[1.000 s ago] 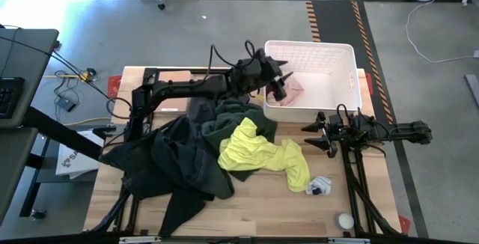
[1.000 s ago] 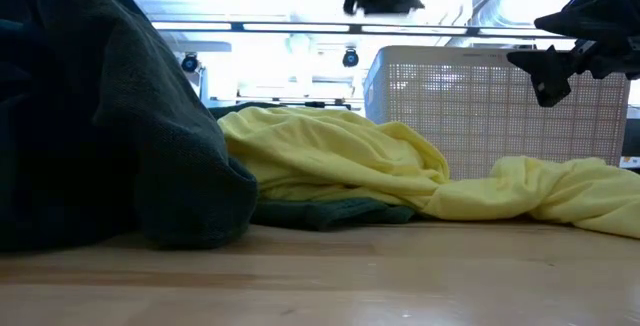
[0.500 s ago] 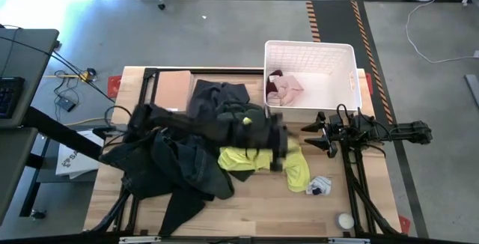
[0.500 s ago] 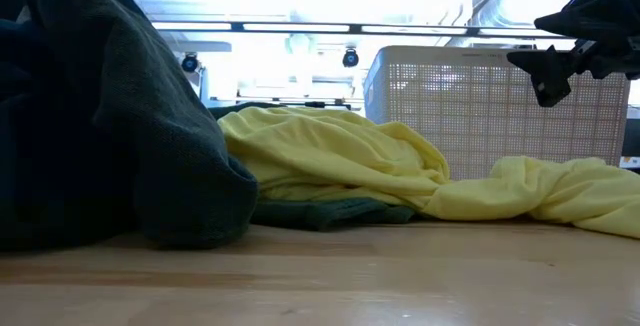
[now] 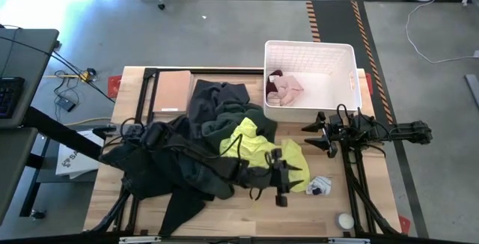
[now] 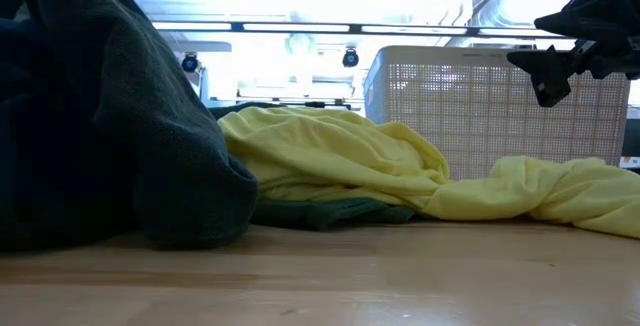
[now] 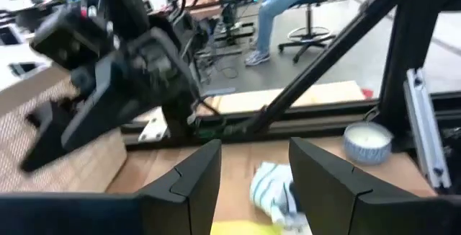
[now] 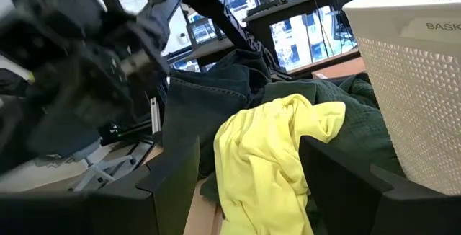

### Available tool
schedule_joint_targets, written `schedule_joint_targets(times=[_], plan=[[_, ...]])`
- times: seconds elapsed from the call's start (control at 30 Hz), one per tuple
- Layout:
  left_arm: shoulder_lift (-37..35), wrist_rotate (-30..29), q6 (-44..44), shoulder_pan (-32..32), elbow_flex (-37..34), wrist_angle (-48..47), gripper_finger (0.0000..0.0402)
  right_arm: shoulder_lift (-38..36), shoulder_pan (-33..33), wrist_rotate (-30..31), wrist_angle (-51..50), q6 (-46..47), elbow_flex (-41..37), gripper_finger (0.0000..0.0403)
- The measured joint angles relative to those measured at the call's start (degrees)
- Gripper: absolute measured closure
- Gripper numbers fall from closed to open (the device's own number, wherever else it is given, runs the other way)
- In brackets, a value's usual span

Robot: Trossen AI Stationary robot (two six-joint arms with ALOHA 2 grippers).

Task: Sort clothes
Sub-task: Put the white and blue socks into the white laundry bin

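Clothes [image 5: 202,143] lie heaped dark around crumpled neon yellow; left tool [image 5: 283,178] spread, empty

"BASK", cut off at the frame edge, on the white basket [image 8: 425,83] rim

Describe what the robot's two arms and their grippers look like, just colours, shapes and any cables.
Both arms are black and jointed, built of slim tubular links with blocky joint housings. The left gripper and right gripper each end in two flat, dark, tapered fingers. Thin black cables loop along the left arm and arch over the right arm near its wrist. No markings are visible.
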Motion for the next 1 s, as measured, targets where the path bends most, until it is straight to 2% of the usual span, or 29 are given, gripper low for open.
schedule_joint_targets(times=[0.13,0.33,0.4,0.63,0.73,0.87,0.93,1.0], plan=[[-0.8,-5.0,-3.7,-0.4,-3.2,1.1,0.0241,0.0,0.0,0.0,0.0,0.0,0.0,0.0165],[-4.4,-6.1,-7.4,-0.4,-10.3,1.8,0.0241,0.0,0.0,0.5,2.0,0.6,0.0,0.0165],[-6.8,-8.4,-8.7,-0.5,-14.6,2.8,0.0241,0.0,0.0,0.4,4.6,2.9,0.0,0.0165],[-16.7,-18.3,-11.3,-2.2,-33.6,17.9,0.0241,0.0,0.0,1.3,6.9,7.5,0.0,0.0165],[-19.7,-19.6,-15.1,-2.7,-39.8,23.0,0.0241,0.0,0.0,3.1,8.4,7.3,0.0,0.0165],[-21.2,-19.9,-17.6,-3.1,-44.0,28.5,0.0241,0.0,0.0,5.4,18.6,10.5,0.0,0.0165],[-21.2,-20.5,-17.3,-3.2,-44.8,28.8,0.0241,0.0,0.0,1.8,26.9,9.1,0.0,0.0165],[-21.3,-20.7,-17.3,-3.3,-45.1,29.6,0.0241,0.0,0.1,-4.4,33.3,5.8,0.5,0.0165]])
